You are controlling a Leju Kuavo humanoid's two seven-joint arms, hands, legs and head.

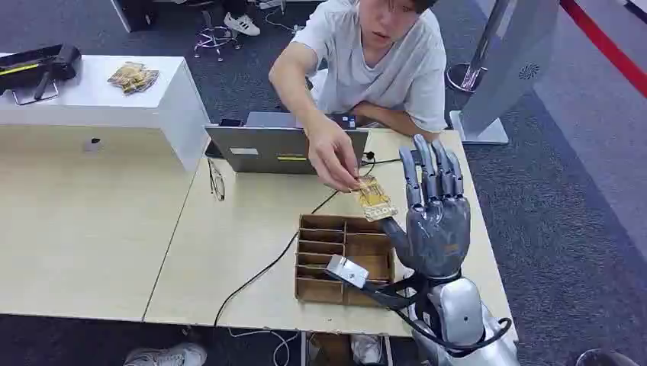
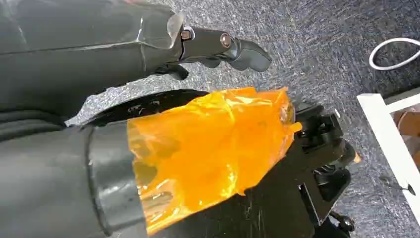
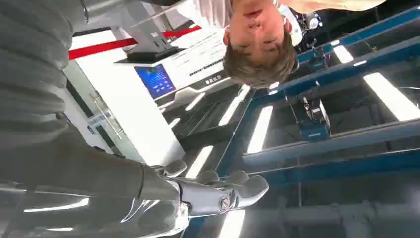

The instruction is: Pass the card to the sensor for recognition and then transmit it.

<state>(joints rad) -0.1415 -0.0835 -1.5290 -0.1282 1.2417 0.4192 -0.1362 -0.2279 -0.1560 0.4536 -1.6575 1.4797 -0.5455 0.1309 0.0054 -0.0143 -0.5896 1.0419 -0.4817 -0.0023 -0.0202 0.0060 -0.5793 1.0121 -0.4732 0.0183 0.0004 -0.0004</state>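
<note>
Pale wooden table (image 1: 91, 252) on dark carpet. Right hand (image 1: 435, 217) raised upright beside the card (image 1: 373, 198), fingers straight and apart, grasping nothing. Card pinched by a person's hand (image 1: 332, 158), just above a compartmented cardboard tray (image 1: 343, 259). Handover apparently at its end or about to start; sensor not identifiable. Laptop (image 1: 275, 145) and black cable (image 1: 259, 274) close by. Left hand (image 2: 218, 47) hanging above the floor, open and empty.

Laptop (image 1: 278, 149) behind tray (image 1: 345, 259) (on table (image 1: 229, 252))

Glossy metal right hand (image 1: 436, 221), matt cardboard tray (image 1: 345, 259), smooth wooden table (image 1: 229, 252).
</note>
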